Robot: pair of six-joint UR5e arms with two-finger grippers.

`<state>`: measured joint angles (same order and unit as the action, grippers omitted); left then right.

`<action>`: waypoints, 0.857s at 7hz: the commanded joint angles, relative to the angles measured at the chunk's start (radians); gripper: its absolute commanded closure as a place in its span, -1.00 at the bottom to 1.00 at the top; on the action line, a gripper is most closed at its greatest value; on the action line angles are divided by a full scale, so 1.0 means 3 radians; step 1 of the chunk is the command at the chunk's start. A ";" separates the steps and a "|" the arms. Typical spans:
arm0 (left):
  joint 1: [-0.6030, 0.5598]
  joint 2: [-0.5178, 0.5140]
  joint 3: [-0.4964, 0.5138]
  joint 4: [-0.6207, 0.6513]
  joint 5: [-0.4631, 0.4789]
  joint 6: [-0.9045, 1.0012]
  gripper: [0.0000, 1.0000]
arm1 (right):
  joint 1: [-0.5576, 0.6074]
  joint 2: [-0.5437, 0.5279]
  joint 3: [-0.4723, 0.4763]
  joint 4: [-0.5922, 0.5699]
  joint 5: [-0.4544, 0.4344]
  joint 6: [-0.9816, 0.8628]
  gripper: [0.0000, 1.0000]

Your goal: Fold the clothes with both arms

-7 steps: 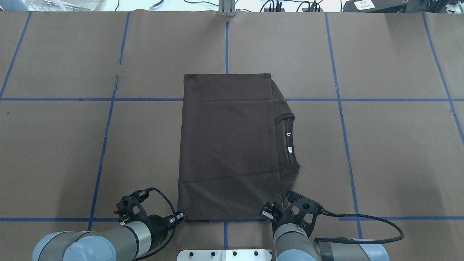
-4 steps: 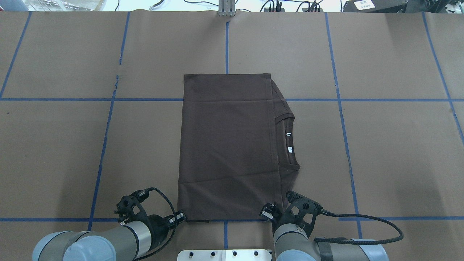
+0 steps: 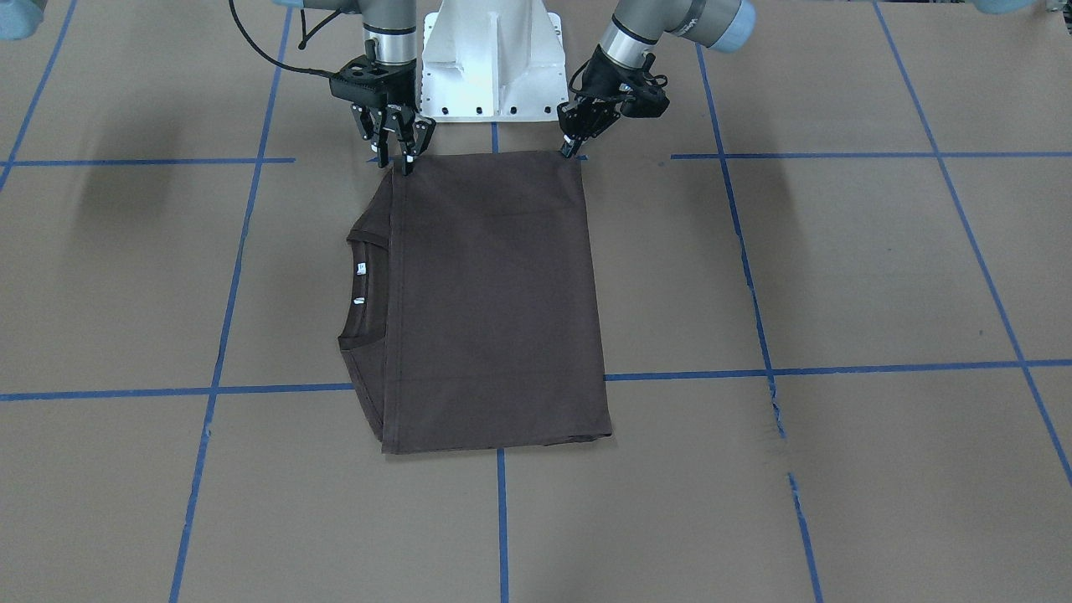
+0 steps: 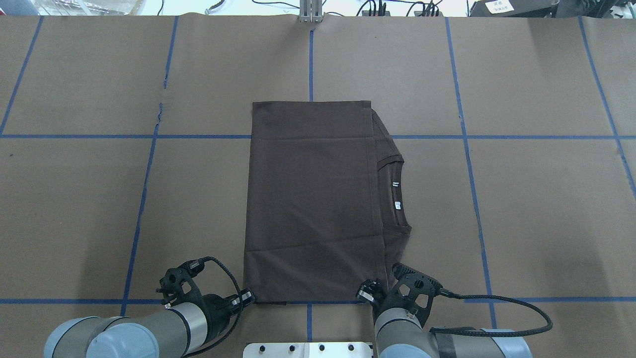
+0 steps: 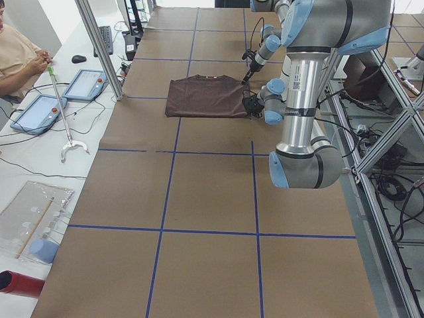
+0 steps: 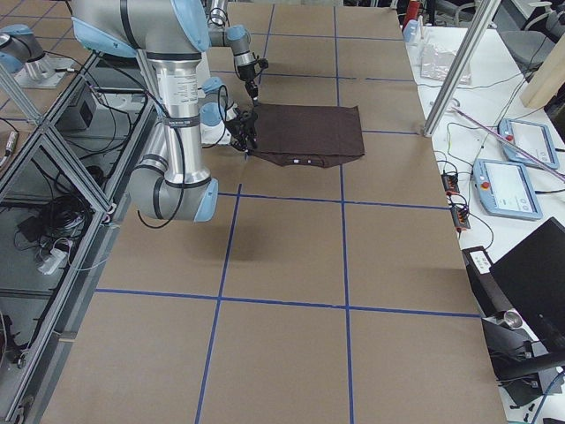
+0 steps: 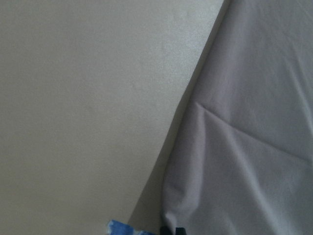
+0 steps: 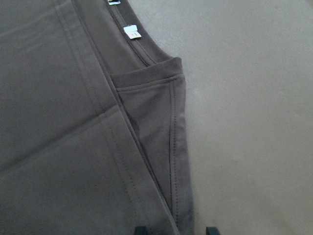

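A dark brown short-sleeved T-shirt [image 4: 308, 199] of soft, matte knit lay folded into a tall rectangle on the brown paper-covered surface [image 4: 521, 199], which thin blue tape lines [image 4: 143, 199] split into squares. Along one long side a strip of the lower layer showed, with a ribbed collar [image 8: 146, 51] and small white neck labels [image 8: 131, 32], their print too small to read. The left pincer [image 3: 572, 149] stood at a corner nearest the robot, its black tips pressed together on the puckered cloth. The right pincer [image 3: 398, 159] was spread astride the other near corner, one tip over cloth, one over paper. Both wrist views cut off all but the tips.
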<state>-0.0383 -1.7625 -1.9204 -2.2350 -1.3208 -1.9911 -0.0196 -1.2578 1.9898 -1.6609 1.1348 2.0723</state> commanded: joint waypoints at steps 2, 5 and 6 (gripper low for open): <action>0.0000 0.0000 0.0000 0.0000 0.0000 0.0000 1.00 | -0.0006 0.0000 -0.0057 0.0029 -0.0004 0.0005 0.00; 0.0000 0.0000 -0.0001 0.0000 -0.0005 0.0000 1.00 | -0.0006 0.0000 -0.0047 0.0040 -0.0009 0.0021 1.00; 0.0000 0.0000 -0.0006 0.0000 0.0000 0.0000 1.00 | -0.0006 0.0000 -0.0047 0.0040 -0.0014 0.0021 1.00</action>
<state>-0.0383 -1.7625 -1.9214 -2.2350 -1.3216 -1.9911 -0.0219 -1.2581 1.9764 -1.6494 1.1323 2.0774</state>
